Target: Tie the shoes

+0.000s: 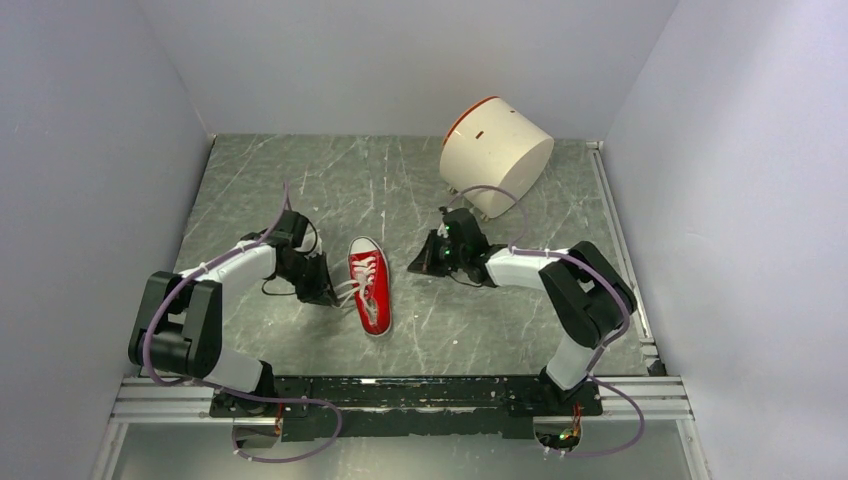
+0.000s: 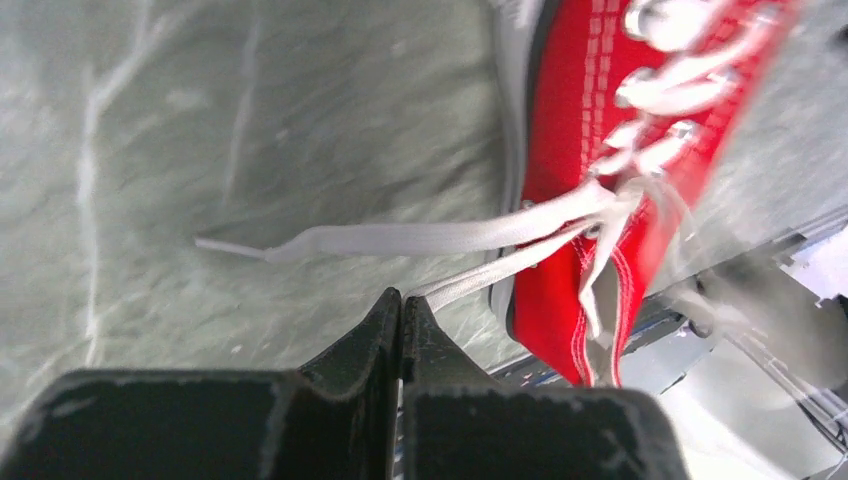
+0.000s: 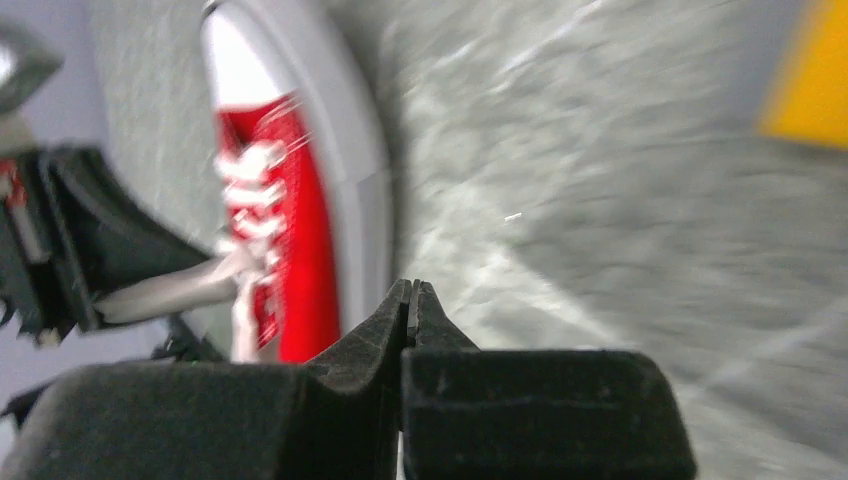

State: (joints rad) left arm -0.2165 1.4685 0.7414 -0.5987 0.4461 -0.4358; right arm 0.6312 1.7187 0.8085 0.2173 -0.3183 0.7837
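Top external: marbled tabletop (image 1: pixel 400 190), pale walls (image 1: pixel 400 60); left tool (image 2: pixel 401 300) pinches lace (image 2: pixel 500 268).

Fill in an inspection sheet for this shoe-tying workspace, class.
Surface: grey marbled table.
Job's things: red sneaker lying flat, toe away from the arms, white laces untied.
Clutter: white drum with orange rim, on its side at the back.
Grippers: left gripper shut on one of the laces; right gripper shut, empty.
Cables: purple cables looped along both arms.
Surroundings: plain grey walls on three sides.
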